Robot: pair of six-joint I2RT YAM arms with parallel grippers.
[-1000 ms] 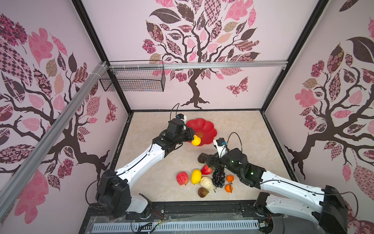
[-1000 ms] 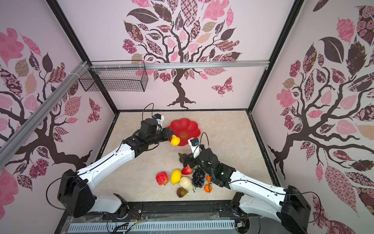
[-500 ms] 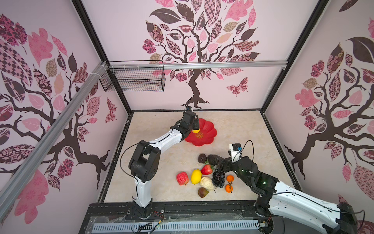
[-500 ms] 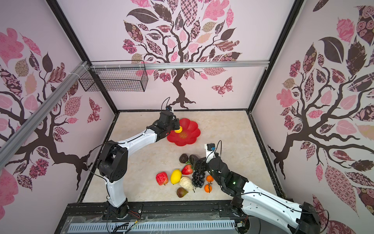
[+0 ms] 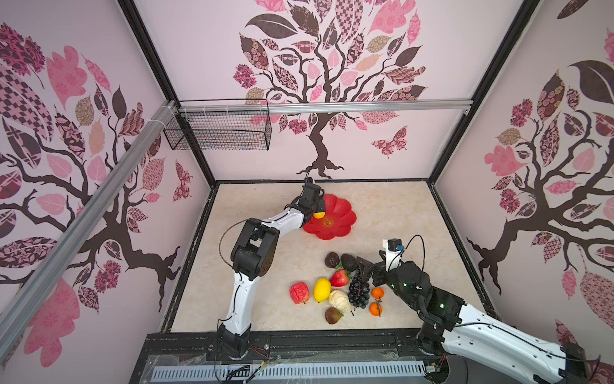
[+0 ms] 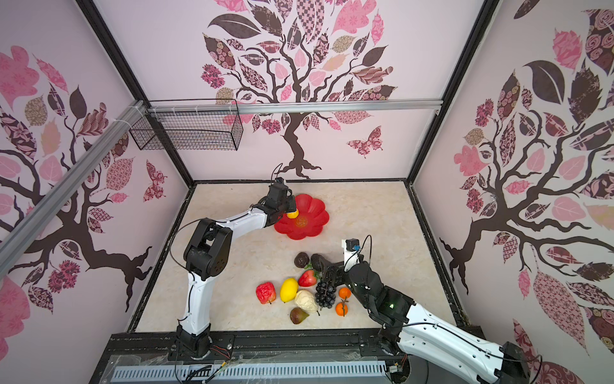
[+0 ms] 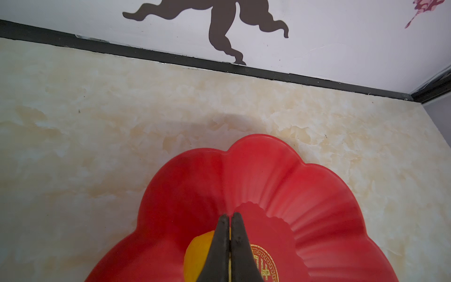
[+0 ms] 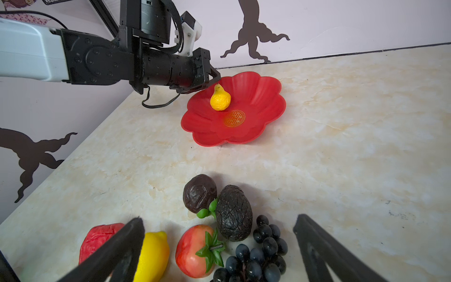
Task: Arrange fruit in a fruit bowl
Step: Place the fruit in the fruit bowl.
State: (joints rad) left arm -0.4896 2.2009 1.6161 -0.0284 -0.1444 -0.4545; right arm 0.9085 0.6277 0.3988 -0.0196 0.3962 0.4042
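The red flower-shaped fruit bowl (image 5: 342,216) (image 6: 314,216) (image 8: 258,102) lies at the back middle of the table. My left gripper (image 5: 317,209) (image 6: 289,210) (image 7: 230,216) is shut on the top of the yellow pear (image 5: 319,214) (image 8: 220,99) (image 7: 195,256), which stands upright in the bowl beside the gold mark; whether it rests on the dish I cannot tell. My right gripper (image 5: 367,271) (image 6: 332,274) (image 8: 219,218) is open and empty over the strawberry (image 8: 195,251), grape bunch (image 8: 258,258) and avocado (image 8: 233,212).
On the front of the table lie a red apple (image 5: 299,292), lemon (image 5: 322,290), cream knobbly piece (image 5: 339,301), brown fig (image 5: 333,315), two oranges (image 5: 377,292) and a dark wrinkled round fruit (image 5: 331,259). A black wire basket (image 5: 219,133) hangs on the back rail.
My left gripper has carried the pear from the bowl's near edge farther in over the dish, with the arm folding at the elbow. My right gripper has drifted slightly right, still open.
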